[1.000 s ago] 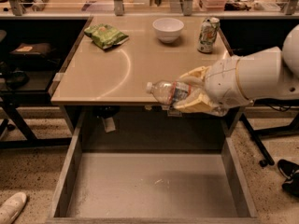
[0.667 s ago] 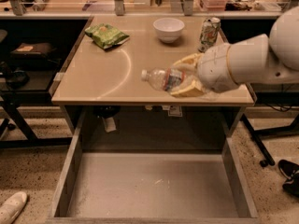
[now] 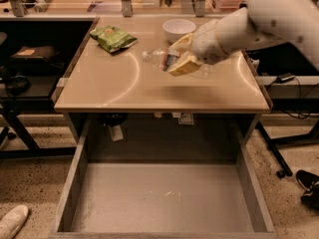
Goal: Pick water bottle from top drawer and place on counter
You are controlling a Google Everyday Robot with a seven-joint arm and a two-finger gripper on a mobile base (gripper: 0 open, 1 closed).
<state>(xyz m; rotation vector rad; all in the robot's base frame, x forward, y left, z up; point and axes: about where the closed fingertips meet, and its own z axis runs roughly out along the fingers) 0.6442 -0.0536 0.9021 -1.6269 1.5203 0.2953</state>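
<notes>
Fingers: two tan fingers are squeezing the water bottle around its middle, one on the far side and one on the near side.
Gripper: the gripper is hanging over the back half of the counter, at the end of the big white arm that is reaching in from the right.
Water bottle: it is lying on its side in the grip, up over the counter and out of the top drawer.
Which way it is pointing: the long side is running left to right, across the fingers. The white cap is sticking out to the left and the bottom end is pointing back toward the arm.
Gap below: I am guessing the bottle is not touching the counter yet, because a soft shadow is sitting on the shiny top a little in front of it.
Top drawer: it is standing wide open below the counter, with its flat grey bottom showing.
Things close by: a white bowl is sitting just behind the gripper. A green snack bag is lying at the back left, well apart.
Next move, I think: the bottle is needing to go farther back and to the left, then down onto the counter. Lying sideways like this, it may be rolling once the fingers let go.
</notes>
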